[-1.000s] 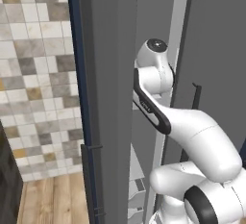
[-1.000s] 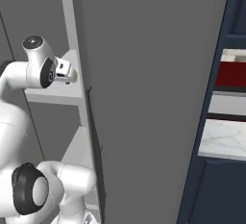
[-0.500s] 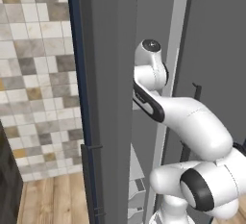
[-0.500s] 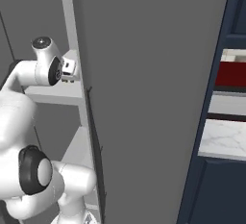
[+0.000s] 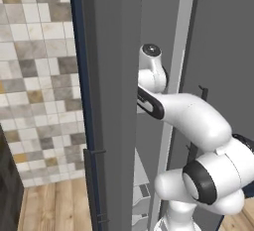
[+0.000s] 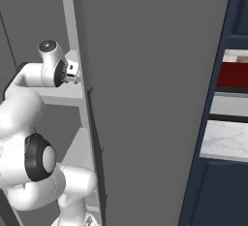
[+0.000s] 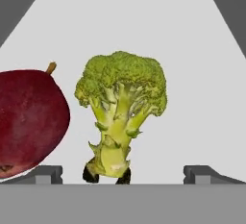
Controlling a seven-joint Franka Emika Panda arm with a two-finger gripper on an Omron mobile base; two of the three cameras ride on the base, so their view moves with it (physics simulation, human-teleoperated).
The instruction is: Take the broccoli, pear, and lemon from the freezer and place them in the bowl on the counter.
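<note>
Gripper point(image 7: 123, 174) spread wide, broccoli point(image 7: 121, 117) between fingertips, pear point(image 7: 29, 121) beside it

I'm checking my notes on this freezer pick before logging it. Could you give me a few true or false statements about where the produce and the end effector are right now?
1. The broccoli lies on its side on the pale freezer shelf, stem toward the gripper. True.
2. The pear lies to the right of the broccoli in the hand view. False: it lies to its left.
3. The end effector is shut on the broccoli. False: its jaws stand wide open, with the broccoli between the fingertips and not gripped.
4. The pear is dark red with a short stalk. True.
5. The arm reaches into the freezer past its open door. True.
</note>
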